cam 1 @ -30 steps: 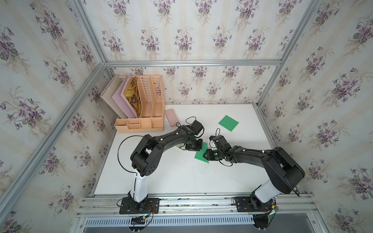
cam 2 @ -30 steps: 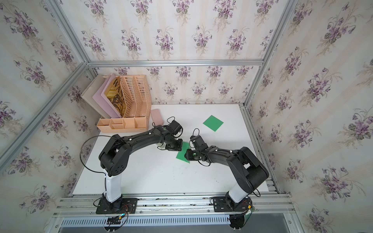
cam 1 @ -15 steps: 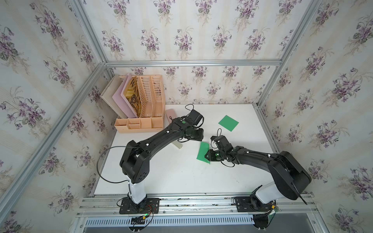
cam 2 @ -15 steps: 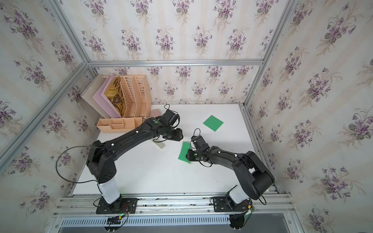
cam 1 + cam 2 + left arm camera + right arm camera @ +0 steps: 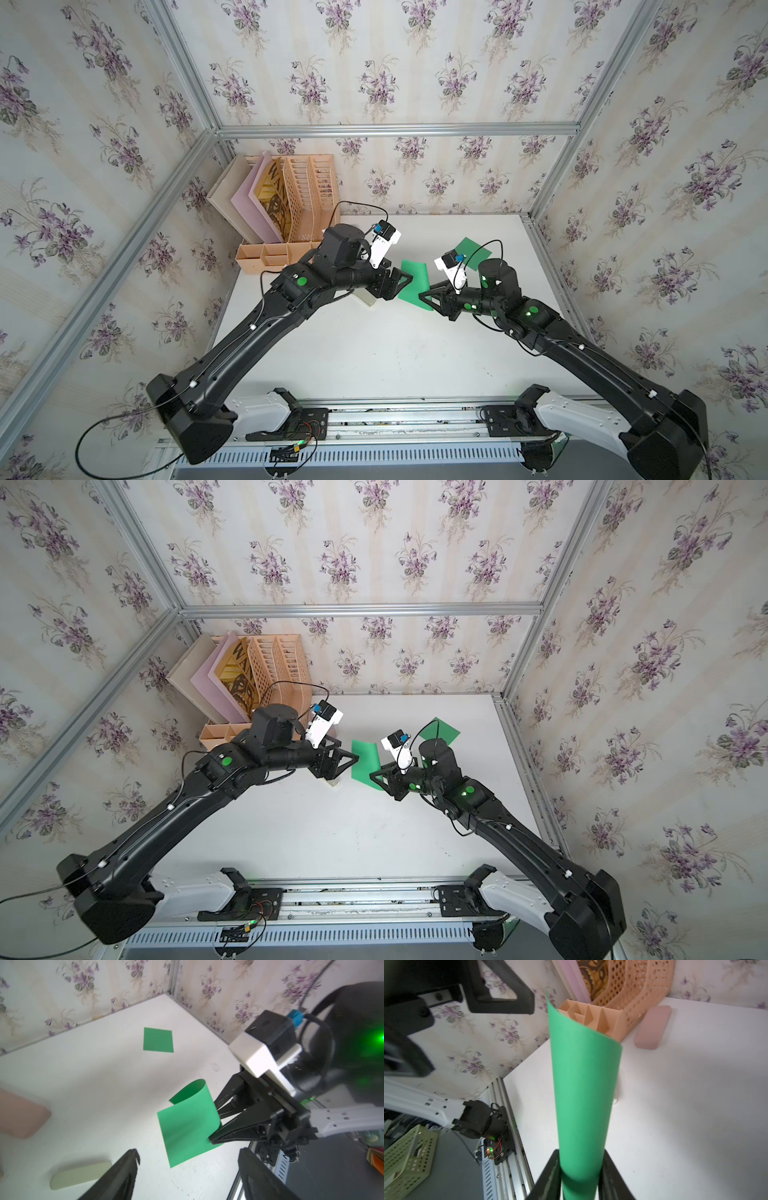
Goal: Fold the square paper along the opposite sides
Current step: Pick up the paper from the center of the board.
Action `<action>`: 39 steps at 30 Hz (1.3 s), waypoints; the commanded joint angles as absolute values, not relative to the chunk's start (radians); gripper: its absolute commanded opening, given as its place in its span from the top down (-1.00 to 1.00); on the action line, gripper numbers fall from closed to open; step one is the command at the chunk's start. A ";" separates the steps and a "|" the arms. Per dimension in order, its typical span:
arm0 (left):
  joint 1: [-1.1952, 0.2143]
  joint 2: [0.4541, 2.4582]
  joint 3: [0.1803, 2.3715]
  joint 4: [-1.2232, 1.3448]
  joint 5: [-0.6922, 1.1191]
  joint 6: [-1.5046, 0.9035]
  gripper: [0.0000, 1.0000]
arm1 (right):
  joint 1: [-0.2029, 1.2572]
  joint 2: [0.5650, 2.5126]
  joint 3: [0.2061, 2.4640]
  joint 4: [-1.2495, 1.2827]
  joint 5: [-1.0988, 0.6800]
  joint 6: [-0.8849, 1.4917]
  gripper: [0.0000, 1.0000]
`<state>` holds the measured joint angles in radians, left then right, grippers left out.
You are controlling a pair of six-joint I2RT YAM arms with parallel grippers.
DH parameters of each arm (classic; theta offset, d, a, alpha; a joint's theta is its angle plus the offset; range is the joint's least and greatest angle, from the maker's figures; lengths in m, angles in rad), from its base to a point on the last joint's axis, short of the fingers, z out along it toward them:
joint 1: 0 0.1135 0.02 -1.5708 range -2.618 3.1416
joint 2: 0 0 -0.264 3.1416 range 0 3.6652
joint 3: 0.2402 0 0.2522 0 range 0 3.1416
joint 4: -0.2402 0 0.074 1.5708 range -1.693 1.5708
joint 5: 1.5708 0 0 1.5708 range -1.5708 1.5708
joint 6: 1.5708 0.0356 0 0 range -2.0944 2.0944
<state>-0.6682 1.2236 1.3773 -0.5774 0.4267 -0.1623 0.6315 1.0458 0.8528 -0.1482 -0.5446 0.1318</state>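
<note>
On the tabletop (image 5: 374, 353): white and flat, with two black arms that start at the near edge.
left arm (image 5: 249, 332): starts at the near left corner and reaches up over the middle.
right arm (image 5: 582, 357): starts at the near right corner and reaches to the middle too, facing the left arm.
rack (image 5: 307, 195): peach and full of holes, in the far left corner, with flat boards standing in it.
green paper (image 5: 187, 1124): up in the air over the middle of the tabletop, between the two arms, bent in a soft curve.
second green paper (image 5: 158, 1040): lying flat near the far right corner.
pink case (image 5: 653, 1026): lying on the tabletop just beside the rack.
pale bar (image 5: 80, 1174): lying flat just left of the middle, under the left arm.
right fingers (image 5: 550, 1172): closed on one end of the green paper, gripping it.
left fingers (image 5: 124, 1172): spread wide and holding nothing, close to the free edge of the green paper but not gripping it.
</note>
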 commanded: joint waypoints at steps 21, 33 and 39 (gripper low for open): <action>-0.641 1.058 1.267 -0.341 0.658 -0.098 -0.60 | 0.631 1.122 0.988 -0.038 -0.950 -0.023 0.35; -0.639 1.044 1.224 -0.278 0.682 -0.131 -0.29 | 0.630 1.106 0.977 -0.002 -0.951 -0.014 0.35; -0.629 1.025 1.216 -0.285 0.662 -0.127 -0.21 | 0.630 1.106 0.978 -0.010 -0.957 -0.018 0.35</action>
